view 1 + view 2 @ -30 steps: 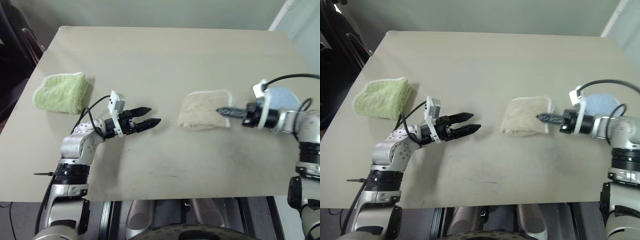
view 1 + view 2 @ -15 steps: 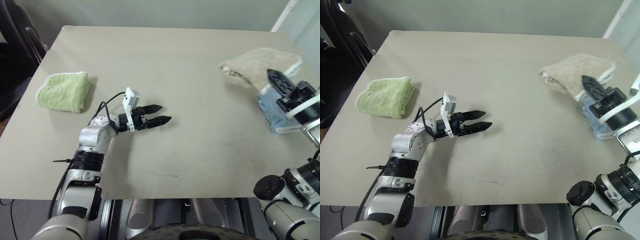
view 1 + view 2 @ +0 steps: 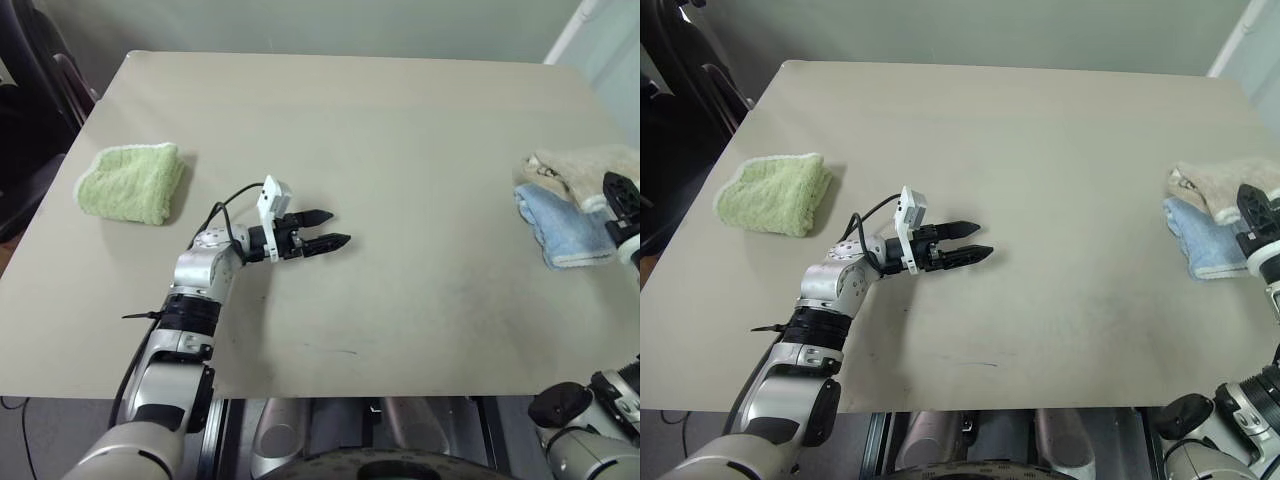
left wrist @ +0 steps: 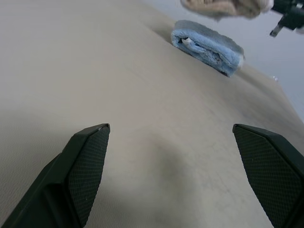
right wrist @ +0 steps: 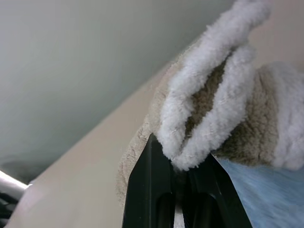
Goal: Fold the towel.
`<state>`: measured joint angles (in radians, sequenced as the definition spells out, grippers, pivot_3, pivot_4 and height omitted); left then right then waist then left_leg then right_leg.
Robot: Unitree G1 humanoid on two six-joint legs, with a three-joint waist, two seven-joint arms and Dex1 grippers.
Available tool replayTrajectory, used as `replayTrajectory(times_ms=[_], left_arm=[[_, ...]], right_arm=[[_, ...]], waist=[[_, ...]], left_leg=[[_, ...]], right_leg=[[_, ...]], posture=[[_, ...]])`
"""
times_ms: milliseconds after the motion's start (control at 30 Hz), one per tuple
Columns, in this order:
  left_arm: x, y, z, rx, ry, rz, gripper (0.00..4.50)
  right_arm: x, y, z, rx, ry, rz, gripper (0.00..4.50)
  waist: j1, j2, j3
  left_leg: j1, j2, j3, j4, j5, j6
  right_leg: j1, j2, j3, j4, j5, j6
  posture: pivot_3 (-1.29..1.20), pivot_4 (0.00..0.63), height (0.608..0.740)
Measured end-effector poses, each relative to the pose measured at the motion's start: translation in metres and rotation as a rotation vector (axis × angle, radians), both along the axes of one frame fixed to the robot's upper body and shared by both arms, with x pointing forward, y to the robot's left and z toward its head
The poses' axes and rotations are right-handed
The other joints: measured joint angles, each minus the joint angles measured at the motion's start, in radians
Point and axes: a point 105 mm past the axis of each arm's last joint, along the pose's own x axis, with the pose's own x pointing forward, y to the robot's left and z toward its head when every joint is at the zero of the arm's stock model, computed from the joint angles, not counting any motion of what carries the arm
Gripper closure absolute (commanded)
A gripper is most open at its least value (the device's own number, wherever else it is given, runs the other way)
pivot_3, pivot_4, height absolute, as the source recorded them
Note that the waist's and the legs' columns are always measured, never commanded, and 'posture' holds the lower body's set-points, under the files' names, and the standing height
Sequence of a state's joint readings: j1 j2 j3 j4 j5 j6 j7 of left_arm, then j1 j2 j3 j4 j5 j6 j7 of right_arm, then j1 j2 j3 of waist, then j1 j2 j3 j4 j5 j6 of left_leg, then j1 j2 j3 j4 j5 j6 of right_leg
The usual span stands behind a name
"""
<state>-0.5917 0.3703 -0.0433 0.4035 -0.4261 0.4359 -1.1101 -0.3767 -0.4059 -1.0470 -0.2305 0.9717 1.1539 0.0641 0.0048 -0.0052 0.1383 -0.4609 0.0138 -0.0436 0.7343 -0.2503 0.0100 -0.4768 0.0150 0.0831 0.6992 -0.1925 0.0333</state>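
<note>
So the beige towel (image 3: 575, 170) is way out at about 3 o'clock on the surface (image 3: 400, 150), bunched into a folded bundle and sitting right over the far end of a light-blue folded towel (image 3: 560, 225). The right gripper (image 5: 183, 164) has its two black fingers pressed together on the bundle's white corded edge, so it's pinching the towel. In the right wrist view you can see the layers doubled over each other, so my guess is the folding itself is basically done and this is the put-it-away part. What looks left: set it down on the blue one and let go.

The left gripper (image 3: 322, 229) is near the middle of the surface, fingers spread wide with nothing between them, pointing toward 3 o'clock. It seems to have no job right now. A fluffy green towel (image 3: 130, 183) sits folded at about 9 o'clock, well apart from everything.

Hard to say stuff: the right gripper is cut off by the picture edge in the head views, so I can't tell if the beige bundle actually rests on the blue towel or hangs just above it. Can't make out how neat the fold is either, and the printed drawing and tag aren't visible.
</note>
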Motion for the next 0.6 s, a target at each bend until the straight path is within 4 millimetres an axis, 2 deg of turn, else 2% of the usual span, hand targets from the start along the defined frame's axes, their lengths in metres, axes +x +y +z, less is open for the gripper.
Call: replayTrajectory(times_ms=[133, 367, 600], left_arm=[[0.0, 0.001, -0.001, 0.001, 0.003, 0.002, 0.0], [-0.002, 0.002, -0.006, 0.002, 0.015, 0.011, 0.0], [-0.001, 0.003, -0.006, 0.0, 0.011, 0.027, 0.0]], right_arm=[[-0.004, -0.013, -0.021, 0.04, 0.046, -0.049, 4.48], [-0.007, -0.018, -0.05, 0.034, 0.139, -0.074, 4.48], [-0.003, -0.028, -0.054, 0.039, 0.146, -0.105, 4.48]], waist=[[-0.001, 0.0, 0.0], [0.0, 0.0, 0.0], [0.0, 0.0, 0.0]], left_leg=[[0.0, 0.0, 0.0, 0.0, 0.0, 0.0], [0.0, 0.0, 0.0, 0.001, 0.0, 0.001], [0.0, 0.0, 0.0, 0.001, 0.0, 0.001]], right_leg=[[0.0, 0.0, 0.0, 0.0, 0.001, 0.001], [0.001, -0.001, 0.0, -0.001, 0.001, 0.002], [0.002, -0.001, 0.0, -0.002, 0.001, 0.002]], posture=[[0.0, 0.15, 0.697], [0.0, 0.15, 0.697], [0.0, 0.15, 0.697]])
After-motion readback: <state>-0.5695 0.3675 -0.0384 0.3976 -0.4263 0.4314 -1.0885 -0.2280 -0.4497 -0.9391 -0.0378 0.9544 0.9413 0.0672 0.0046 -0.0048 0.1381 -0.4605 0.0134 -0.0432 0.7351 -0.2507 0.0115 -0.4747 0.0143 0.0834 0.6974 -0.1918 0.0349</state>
